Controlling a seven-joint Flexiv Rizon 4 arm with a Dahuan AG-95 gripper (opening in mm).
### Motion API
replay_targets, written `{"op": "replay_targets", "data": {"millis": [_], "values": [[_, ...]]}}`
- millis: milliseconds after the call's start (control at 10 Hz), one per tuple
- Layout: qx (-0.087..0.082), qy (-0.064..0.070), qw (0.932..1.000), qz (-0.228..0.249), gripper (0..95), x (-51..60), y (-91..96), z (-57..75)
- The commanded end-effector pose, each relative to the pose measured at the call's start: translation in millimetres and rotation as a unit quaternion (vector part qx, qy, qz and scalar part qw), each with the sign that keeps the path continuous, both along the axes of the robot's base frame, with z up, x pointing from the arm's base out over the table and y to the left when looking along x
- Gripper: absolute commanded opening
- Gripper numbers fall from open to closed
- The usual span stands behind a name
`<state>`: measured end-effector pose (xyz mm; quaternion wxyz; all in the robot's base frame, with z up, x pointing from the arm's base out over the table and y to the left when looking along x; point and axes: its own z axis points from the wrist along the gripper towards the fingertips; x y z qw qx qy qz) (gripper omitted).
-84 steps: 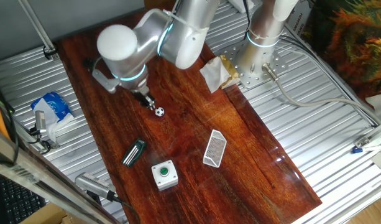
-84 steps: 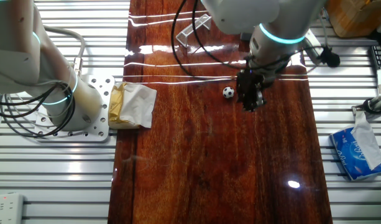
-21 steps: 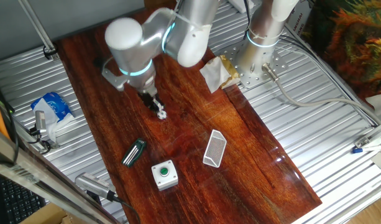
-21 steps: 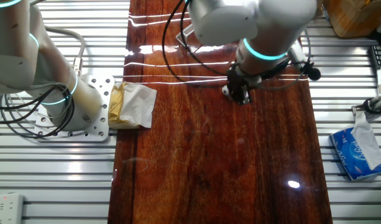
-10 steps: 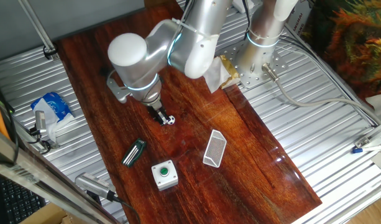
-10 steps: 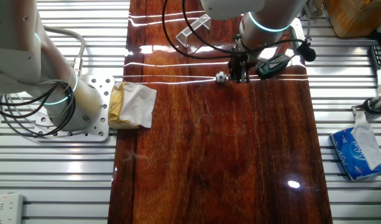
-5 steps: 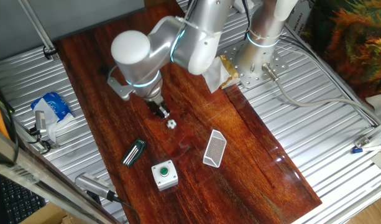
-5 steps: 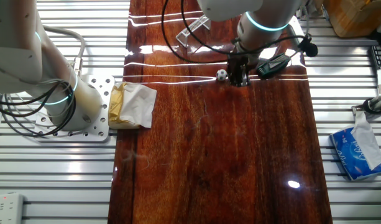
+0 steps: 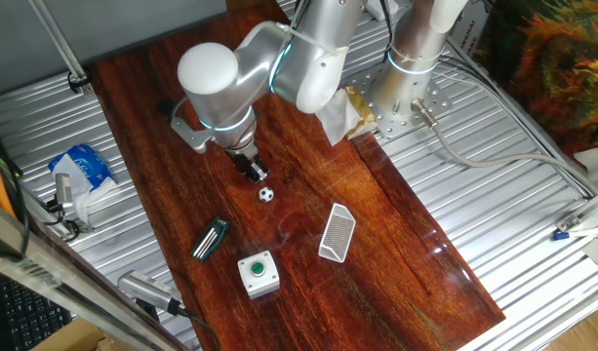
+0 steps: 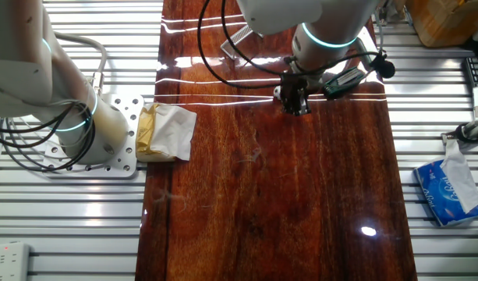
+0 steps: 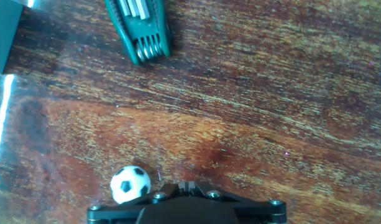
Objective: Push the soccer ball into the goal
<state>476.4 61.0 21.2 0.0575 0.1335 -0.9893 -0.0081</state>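
The soccer ball (image 9: 266,195) is a tiny white ball with black patches on the wooden table. It lies just in front of my gripper (image 9: 257,176), which points down with its fingers shut and empty. In the hand view the ball (image 11: 130,185) sits just left of the closed fingertips (image 11: 185,186), very close to them. The goal (image 9: 337,232), a small white mesh frame, stands further right and nearer the front, a short way from the ball. In the other fixed view my gripper (image 10: 294,101) covers the ball, and the goal (image 10: 235,37) shows at the far edge.
A dark green-striped clip-like bar (image 9: 211,239) lies left of the ball and also shows in the hand view (image 11: 140,28). A white box with a green button (image 9: 259,273) stands near the front edge. Crumpled paper (image 9: 338,114) lies by the arm base, and a tissue pack (image 9: 82,166) lies off the table.
Over the last seconds my gripper pushed the ball forward and rightward toward the goal. In the last second the ball stayed just ahead of the fingertips, and the gripper barely moved.
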Motion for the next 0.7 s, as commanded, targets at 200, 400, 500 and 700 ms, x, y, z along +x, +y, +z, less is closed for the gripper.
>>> {"op": "replay_targets", "data": {"millis": [200,400,500,700], "values": [[0.012,-0.001,0.9992,-0.038,0.0,1.2,1.8,-3.1],[0.013,-0.005,0.999,-0.043,0.0,3.0,4.7,-5.6],[0.012,-0.007,0.999,-0.043,0.0,4.2,6.4,-6.5],[0.011,-0.009,0.9992,-0.038,0.0,8.5,12.9,-8.5]]}}
